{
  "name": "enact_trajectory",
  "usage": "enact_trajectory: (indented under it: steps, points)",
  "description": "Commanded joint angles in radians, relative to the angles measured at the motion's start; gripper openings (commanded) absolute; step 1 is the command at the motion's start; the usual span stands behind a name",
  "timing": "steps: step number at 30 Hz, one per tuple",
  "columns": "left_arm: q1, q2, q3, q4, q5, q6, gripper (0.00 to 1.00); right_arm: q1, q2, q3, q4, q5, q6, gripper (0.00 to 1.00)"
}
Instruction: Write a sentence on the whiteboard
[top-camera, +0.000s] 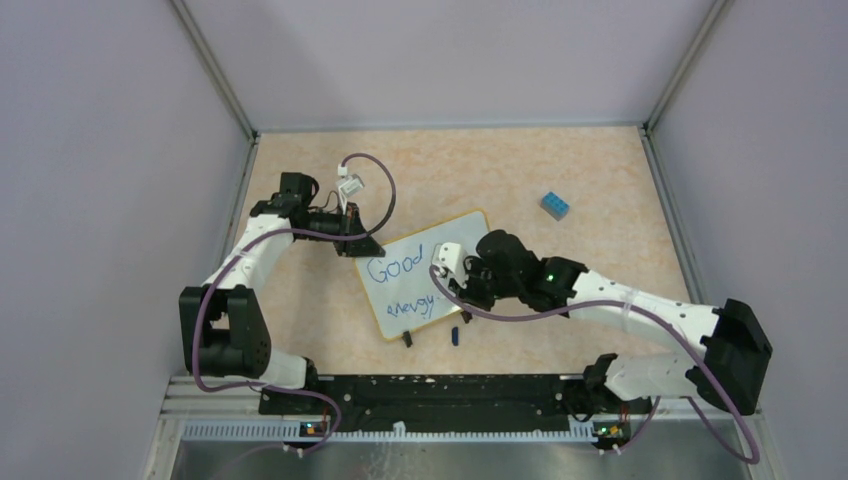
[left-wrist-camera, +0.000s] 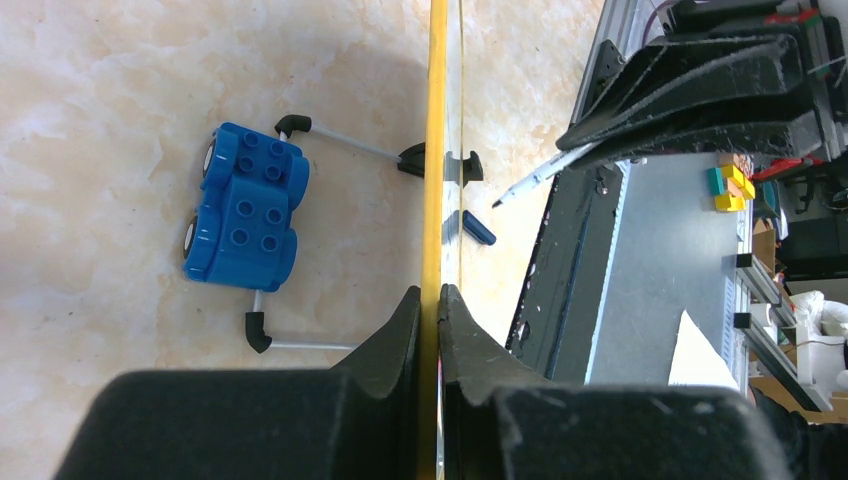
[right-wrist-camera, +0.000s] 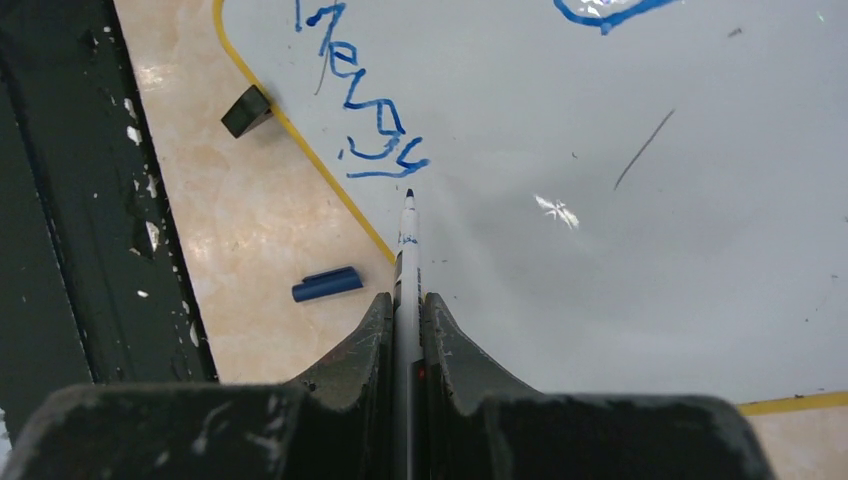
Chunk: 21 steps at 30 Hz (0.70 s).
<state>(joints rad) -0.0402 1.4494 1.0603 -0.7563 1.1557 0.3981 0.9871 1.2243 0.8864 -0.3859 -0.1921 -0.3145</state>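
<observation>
Left gripper (left-wrist-camera: 440, 292): my fingers closed on the yellow rim of the whiteboard (top-camera: 415, 246), at its far-left corner. The board sits mid-table with its long axis left to right, right end swung away, written face toward my bases. The sentence (right-wrist-camera: 370, 120), two blue lines, follows that axis. Right gripper (right-wrist-camera: 408, 300): clamped on the marker (right-wrist-camera: 408, 250), tip just beside the second line's end. The cap (right-wrist-camera: 327, 284) lies off the near rim.

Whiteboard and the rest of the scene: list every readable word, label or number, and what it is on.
"Good": blue ink, upper line on the whiteboard.
Lower line: a scrawl that starts like "Me"; the rest is not readable.
On the marker: tiny marks, too small to read.
</observation>
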Motion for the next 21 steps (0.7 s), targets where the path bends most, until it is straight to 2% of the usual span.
enact_trajectory:
  steps: [1, 21]
  points:
    - [0.003, 0.009, 0.010, 0.011, -0.085, 0.022, 0.00, -0.040, -0.046, -0.024, 0.014, -0.019, -0.009, 0.00]
    - [0.003, 0.007, 0.010, 0.012, -0.083, 0.022, 0.00, -0.076, -0.030, -0.020, 0.071, 0.044, 0.023, 0.00]
